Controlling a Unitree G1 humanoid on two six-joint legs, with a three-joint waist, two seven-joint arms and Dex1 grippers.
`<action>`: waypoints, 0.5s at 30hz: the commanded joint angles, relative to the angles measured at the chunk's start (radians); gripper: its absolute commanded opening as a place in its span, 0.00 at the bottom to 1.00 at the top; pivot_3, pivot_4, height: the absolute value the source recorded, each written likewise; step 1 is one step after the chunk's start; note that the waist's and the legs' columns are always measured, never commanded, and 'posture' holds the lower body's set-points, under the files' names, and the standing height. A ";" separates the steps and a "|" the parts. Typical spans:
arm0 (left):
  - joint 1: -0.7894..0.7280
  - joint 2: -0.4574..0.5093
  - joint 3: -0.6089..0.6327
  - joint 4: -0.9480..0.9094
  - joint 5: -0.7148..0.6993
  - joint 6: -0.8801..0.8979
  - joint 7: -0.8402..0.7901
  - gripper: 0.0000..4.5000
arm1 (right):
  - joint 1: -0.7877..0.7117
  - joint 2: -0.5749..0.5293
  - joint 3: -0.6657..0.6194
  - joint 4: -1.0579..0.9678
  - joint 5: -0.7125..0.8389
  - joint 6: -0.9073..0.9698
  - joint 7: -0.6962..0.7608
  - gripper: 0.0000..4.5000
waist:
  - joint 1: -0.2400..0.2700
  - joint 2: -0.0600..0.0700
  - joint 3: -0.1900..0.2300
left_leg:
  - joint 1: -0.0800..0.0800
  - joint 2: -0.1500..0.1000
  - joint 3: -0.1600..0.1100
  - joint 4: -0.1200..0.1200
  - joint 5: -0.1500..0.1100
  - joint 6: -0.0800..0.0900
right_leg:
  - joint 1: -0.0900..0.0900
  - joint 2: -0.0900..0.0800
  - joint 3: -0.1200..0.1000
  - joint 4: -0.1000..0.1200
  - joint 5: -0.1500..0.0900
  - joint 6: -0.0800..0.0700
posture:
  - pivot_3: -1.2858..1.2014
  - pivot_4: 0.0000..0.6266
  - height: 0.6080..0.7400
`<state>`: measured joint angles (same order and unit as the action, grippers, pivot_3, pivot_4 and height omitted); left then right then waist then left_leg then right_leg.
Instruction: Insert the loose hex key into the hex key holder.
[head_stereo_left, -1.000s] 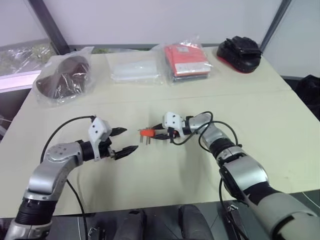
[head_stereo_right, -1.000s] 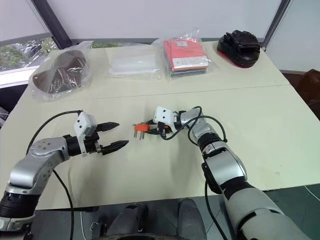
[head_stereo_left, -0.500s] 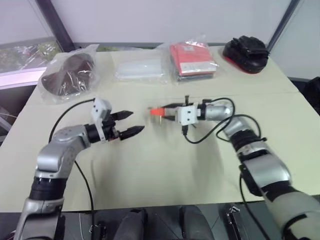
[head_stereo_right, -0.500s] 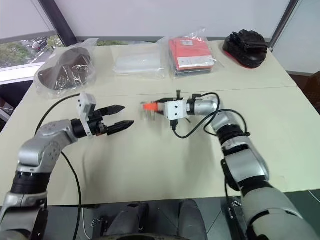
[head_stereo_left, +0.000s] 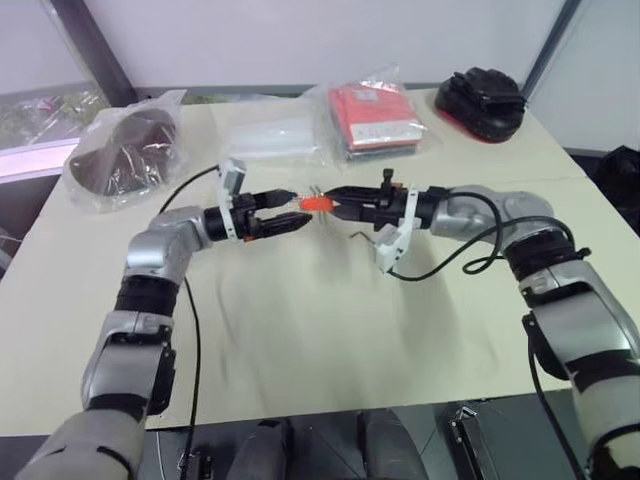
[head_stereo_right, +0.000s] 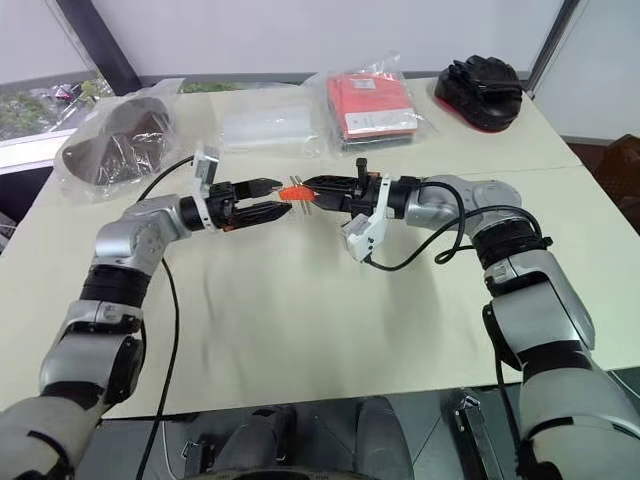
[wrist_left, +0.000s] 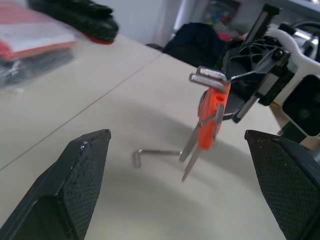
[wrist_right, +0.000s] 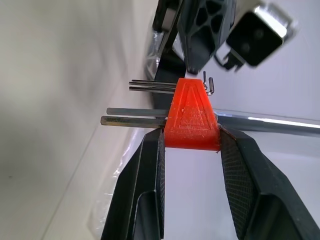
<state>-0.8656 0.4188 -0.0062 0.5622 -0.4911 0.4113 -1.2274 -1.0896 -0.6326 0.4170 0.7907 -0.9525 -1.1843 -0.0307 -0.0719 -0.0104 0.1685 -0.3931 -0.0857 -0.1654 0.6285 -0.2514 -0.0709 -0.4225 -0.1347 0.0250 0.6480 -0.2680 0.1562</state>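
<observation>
Orange-red hex key holder (wrist_left: 212, 115) – airborne, thin L-shaped loose hex key (wrist_left: 155, 152) – on table

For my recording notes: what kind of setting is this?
Probably a lab or office test area: a plain cream table beside a window, with bagged sample goods along its far edge, such as a red packet in clear plastic and a black glove.

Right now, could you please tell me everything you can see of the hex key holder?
The hex key holder is a small orange-red block, plastic by its look, wedge-shaped with a triangle moulded into one face. Several thin grey metal keys stick out of it. It is lifted off the table, clamped between the right gripper's two black fingers. The left gripper faces it with its fingers spread wide, not touching it. The loose hex key lies on the table beneath.
</observation>
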 joint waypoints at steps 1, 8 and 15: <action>-0.048 -0.013 0.012 0.042 0.012 -0.039 -0.041 1.00 | -0.030 -0.022 -0.001 -0.027 0.008 0.001 -0.039 0.22 | 0.000 0.000 0.000 | 0.000 0.000 0.000 0.000 0.000 0.000 | 0.000 0.000 0.000 0.000 0.000 0.000 | 0.52 0.24 1.00; -0.081 -0.044 0.023 0.095 0.028 -0.060 -0.065 1.00 | -0.028 -0.029 0.014 -0.028 0.013 0.010 -0.051 0.22 | -0.001 0.000 0.000 | 0.000 0.000 0.000 0.000 0.000 0.000 | 0.000 0.000 0.000 0.000 0.000 0.000 | 0.52 0.24 1.00; -0.083 -0.073 0.037 0.103 0.023 -0.059 -0.060 1.00 | -0.023 -0.021 0.023 -0.034 0.034 0.018 -0.044 0.22 | 0.000 0.000 0.000 | 0.000 0.000 0.000 0.001 0.000 0.000 | 0.000 0.000 0.000 0.000 0.000 0.000 | 0.52 0.24 1.00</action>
<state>-0.9183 0.3471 0.0074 0.6854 -0.4605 0.3636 -1.2828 -1.0895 -0.6494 0.4513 0.7901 -0.9556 -1.1664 -0.0642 -0.0719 -0.0105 0.1686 -0.3933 -0.0857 -0.1653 0.6293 -0.2514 -0.0708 -0.4223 -0.1347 0.0251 0.6482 -0.2680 0.1563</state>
